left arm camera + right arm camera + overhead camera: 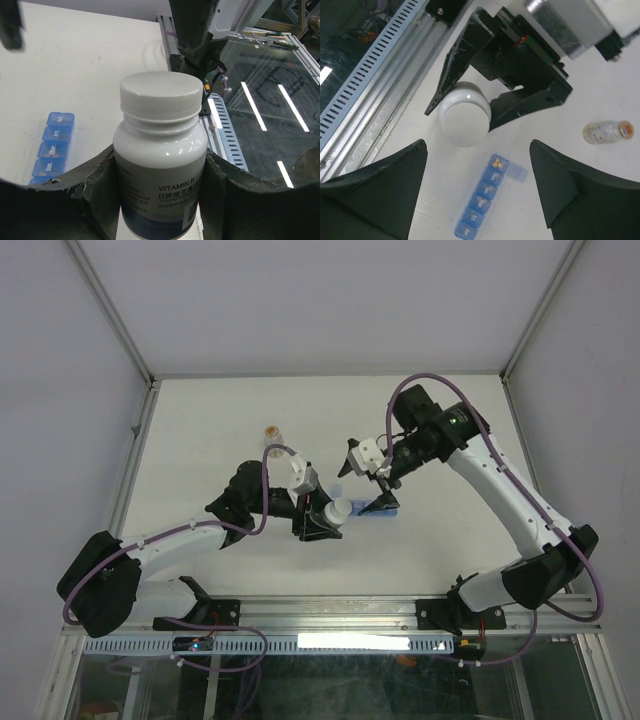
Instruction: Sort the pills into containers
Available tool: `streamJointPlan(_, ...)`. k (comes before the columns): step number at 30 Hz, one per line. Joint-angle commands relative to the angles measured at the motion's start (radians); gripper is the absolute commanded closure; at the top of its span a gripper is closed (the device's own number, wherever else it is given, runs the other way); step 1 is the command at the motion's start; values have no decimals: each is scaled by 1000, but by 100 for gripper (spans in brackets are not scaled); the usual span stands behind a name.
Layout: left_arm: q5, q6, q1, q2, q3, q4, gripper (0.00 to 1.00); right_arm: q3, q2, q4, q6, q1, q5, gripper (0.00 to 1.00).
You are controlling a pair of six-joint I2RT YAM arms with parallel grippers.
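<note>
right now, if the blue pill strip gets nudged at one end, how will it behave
Probably skids or pivots rather than resisting: the blue pill strip looks like thin, light plastic lying flat. Its end compartment is open with orange pills inside, so jolting could spill them.

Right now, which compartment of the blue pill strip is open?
The end compartment nearest the white bottle: its lid is flipped aside and orange pills show inside; the others are closed.
</note>
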Motion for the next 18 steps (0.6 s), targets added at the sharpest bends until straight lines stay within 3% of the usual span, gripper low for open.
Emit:
streamJointPlan(1, 56, 6, 2, 8, 50, 22, 100, -28, -21, 34, -8, 64, -32, 17)
streamJointPlan(9, 65, 3, 1, 32, 58, 35, 100, -77, -49, 82, 42, 111, 21, 32)
streamJointPlan(18, 69, -4, 2, 27, 54, 39, 100, -84, -46, 105, 73, 123, 42, 41)
